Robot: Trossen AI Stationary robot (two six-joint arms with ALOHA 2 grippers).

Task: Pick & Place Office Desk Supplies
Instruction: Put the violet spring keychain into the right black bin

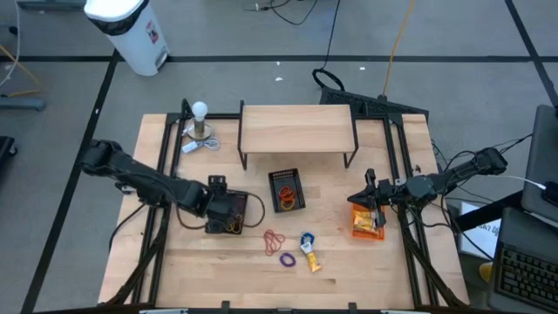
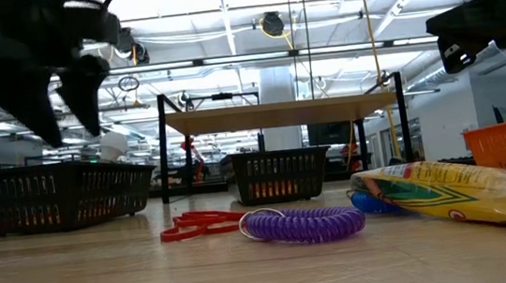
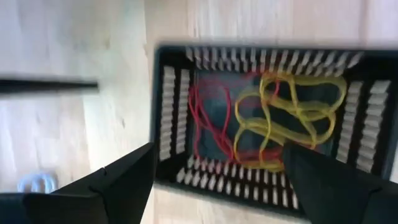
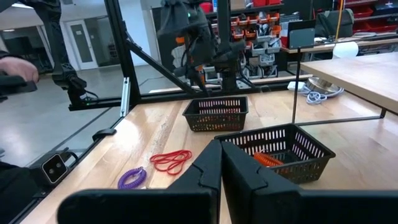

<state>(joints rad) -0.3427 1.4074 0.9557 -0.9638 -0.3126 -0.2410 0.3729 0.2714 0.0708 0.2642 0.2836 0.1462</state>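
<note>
My left gripper (image 1: 228,208) hovers open and empty over a black basket (image 1: 228,218). In the left wrist view that basket's floor holds red rubber bands (image 3: 208,121) and yellow rubber bands (image 3: 289,115), with my open fingers (image 3: 217,180) standing above its near wall. On the bare table lie red rubber bands (image 1: 275,237), a purple coil band (image 1: 288,258), a blue item (image 1: 307,239) and a yellow packet (image 1: 312,260). My right gripper (image 1: 371,194) is shut and empty (image 4: 221,152), above the table beside an orange basket (image 1: 366,220).
A second black basket (image 1: 286,190) with orange items sits mid-table. A wooden shelf on black legs (image 1: 298,129) stands at the far side, and a white ball on a metal stand (image 1: 200,120) at the far left. A person's hand (image 4: 15,67) shows beyond the table.
</note>
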